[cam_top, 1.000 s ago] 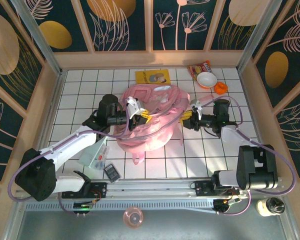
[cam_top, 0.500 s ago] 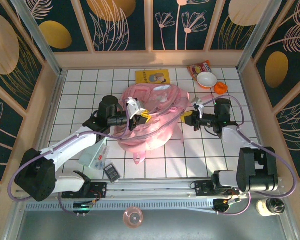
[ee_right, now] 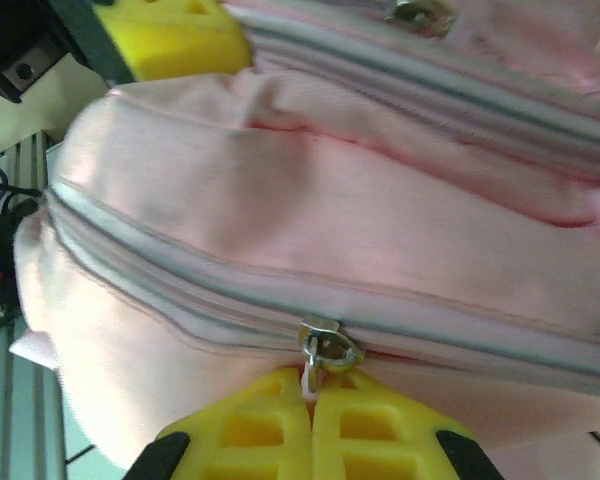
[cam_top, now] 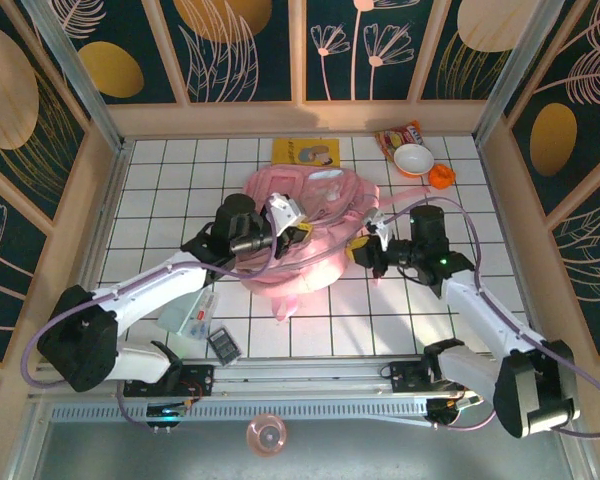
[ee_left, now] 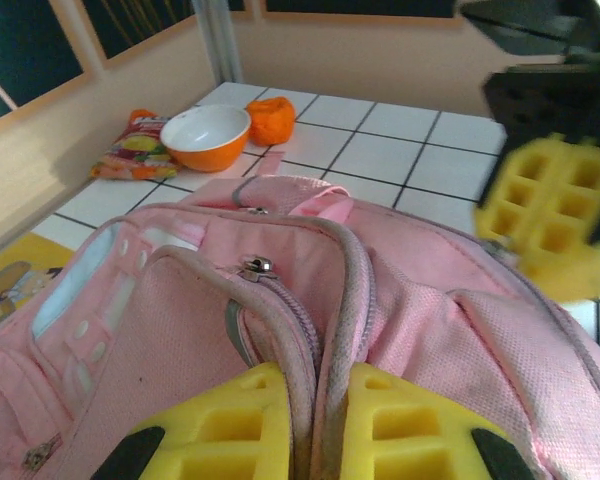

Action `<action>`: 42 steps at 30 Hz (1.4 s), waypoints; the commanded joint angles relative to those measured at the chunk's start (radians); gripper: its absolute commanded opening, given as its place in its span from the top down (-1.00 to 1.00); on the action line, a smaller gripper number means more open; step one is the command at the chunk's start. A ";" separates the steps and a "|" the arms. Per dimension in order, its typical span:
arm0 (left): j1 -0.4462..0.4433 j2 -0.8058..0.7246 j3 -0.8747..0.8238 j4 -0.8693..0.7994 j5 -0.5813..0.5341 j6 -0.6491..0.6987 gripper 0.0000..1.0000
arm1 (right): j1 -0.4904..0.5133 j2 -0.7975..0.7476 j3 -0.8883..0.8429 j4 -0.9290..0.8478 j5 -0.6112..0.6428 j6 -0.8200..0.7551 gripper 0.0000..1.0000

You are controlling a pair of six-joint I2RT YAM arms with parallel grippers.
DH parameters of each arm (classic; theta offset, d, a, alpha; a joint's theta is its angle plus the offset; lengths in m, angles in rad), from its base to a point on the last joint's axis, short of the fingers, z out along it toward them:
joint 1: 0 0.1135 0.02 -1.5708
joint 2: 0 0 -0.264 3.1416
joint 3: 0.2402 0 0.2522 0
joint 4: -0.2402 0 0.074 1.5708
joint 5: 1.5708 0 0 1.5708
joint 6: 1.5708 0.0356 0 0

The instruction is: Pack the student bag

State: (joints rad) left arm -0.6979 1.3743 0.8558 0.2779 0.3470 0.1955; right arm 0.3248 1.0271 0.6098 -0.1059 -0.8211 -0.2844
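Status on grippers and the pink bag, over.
Left gripper shut on student bag, at its zip seam. Right gripper shut on zip pull. Bowl and orange sit behind, apart from bag.

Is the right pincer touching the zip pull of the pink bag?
Touching. The right wrist view shows the right pincer shut on the metal zip pull of the student bag, with no gap.

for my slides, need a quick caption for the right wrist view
Right gripper shut on the metal zip pull of the pink backpack.
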 commanded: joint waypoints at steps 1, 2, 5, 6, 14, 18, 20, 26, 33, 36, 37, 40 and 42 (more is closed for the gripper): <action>-0.017 0.036 0.066 0.139 -0.190 -0.057 1.00 | 0.074 -0.084 -0.020 -0.026 0.037 0.160 1.00; -0.026 0.047 0.073 0.146 -0.205 -0.065 1.00 | 0.096 -0.101 -0.025 -0.026 0.054 0.195 1.00; -0.050 0.089 0.095 0.151 -0.236 -0.088 1.00 | 0.156 -0.138 -0.026 -0.051 0.132 0.313 1.00; -0.059 0.099 0.102 0.150 -0.249 -0.094 1.00 | 0.170 -0.144 -0.023 -0.069 0.146 0.353 1.00; -0.099 0.167 0.156 0.153 -0.339 -0.193 1.00 | 0.294 -0.138 0.029 -0.156 0.272 0.619 1.00; -0.119 0.191 0.158 0.188 -0.355 -0.272 1.00 | 0.347 -0.109 0.047 -0.144 0.325 0.789 1.00; -0.128 0.202 0.163 0.201 -0.376 -0.320 1.00 | 0.381 -0.090 0.062 -0.152 0.352 0.850 1.00; -0.156 0.237 0.190 0.241 -0.445 -0.417 1.00 | 0.445 -0.072 0.077 -0.147 0.421 1.024 1.00; -0.158 0.277 0.262 0.284 -0.522 -0.538 1.00 | 0.516 -0.076 0.046 -0.063 0.475 1.204 1.00; -0.158 0.290 0.289 0.297 -0.544 -0.570 1.00 | 0.566 -0.072 0.024 -0.003 0.494 1.268 1.00; -0.157 0.293 0.292 0.302 -0.547 -0.578 1.00 | 0.579 -0.071 0.020 0.015 0.504 1.285 1.00; -0.158 0.299 0.295 0.322 -0.548 -0.597 1.00 | 0.617 -0.063 0.005 0.066 0.533 1.333 1.00; -0.158 0.301 0.298 0.327 -0.545 -0.603 1.00 | 0.633 -0.054 -0.001 0.094 0.543 1.354 1.00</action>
State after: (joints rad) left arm -0.8719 1.6527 1.0607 0.3622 -0.0738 -0.2958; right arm 0.8631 0.9562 0.6254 -0.1020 -0.0971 0.9977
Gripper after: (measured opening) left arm 0.098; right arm 0.036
